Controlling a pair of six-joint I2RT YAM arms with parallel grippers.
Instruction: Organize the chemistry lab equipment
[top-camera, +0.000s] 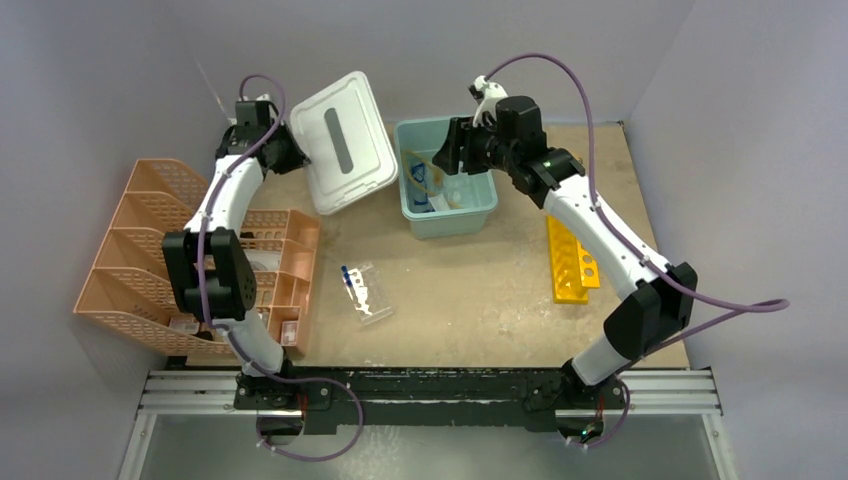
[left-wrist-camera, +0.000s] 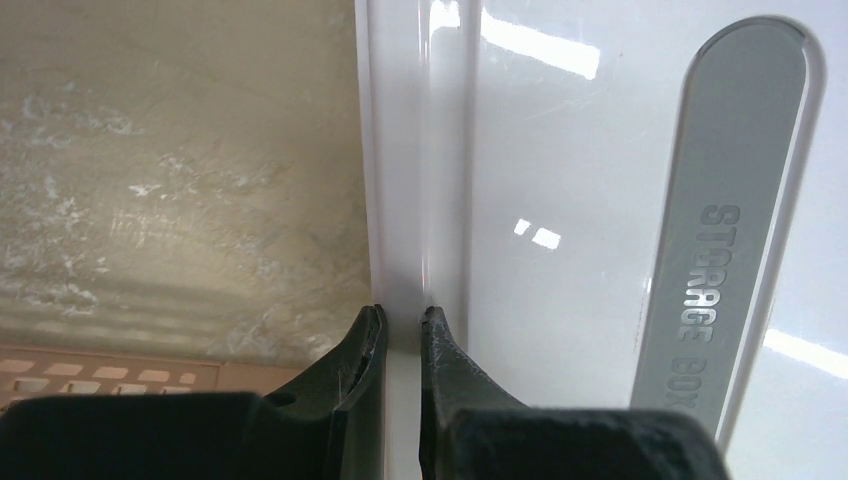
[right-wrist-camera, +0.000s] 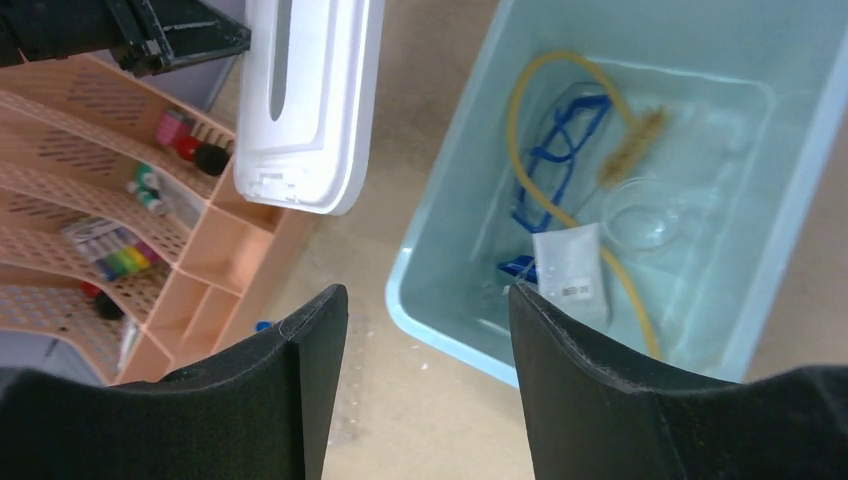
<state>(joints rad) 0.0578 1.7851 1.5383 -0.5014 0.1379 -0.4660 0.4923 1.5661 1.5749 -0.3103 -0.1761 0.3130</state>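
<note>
A light blue bin (top-camera: 480, 212) stands at the back middle of the table. In the right wrist view, amber rubber tubing (right-wrist-camera: 520, 130), blue-framed safety glasses (right-wrist-camera: 560, 150), a white packet (right-wrist-camera: 570, 265), a glass dish (right-wrist-camera: 640, 215) and a small brush (right-wrist-camera: 632, 145) lie in that bin (right-wrist-camera: 440, 300). Blue-capped tubes in a clear bag (top-camera: 365, 290) lie on the table in front. My right gripper (right-wrist-camera: 425, 290) hangs open and empty over the bin. My left gripper (left-wrist-camera: 404, 312) is shut on the rim of the bin's white lid (left-wrist-camera: 560, 200), held tilted left of the bin.
Peach organizer trays (top-camera: 150, 250) with small items fill the left side, and the lid (top-camera: 343, 140) hangs just beyond their far corner. A yellow tube rack (top-camera: 570, 262) lies at the right, under my right arm. Grey walls close the back and both sides.
</note>
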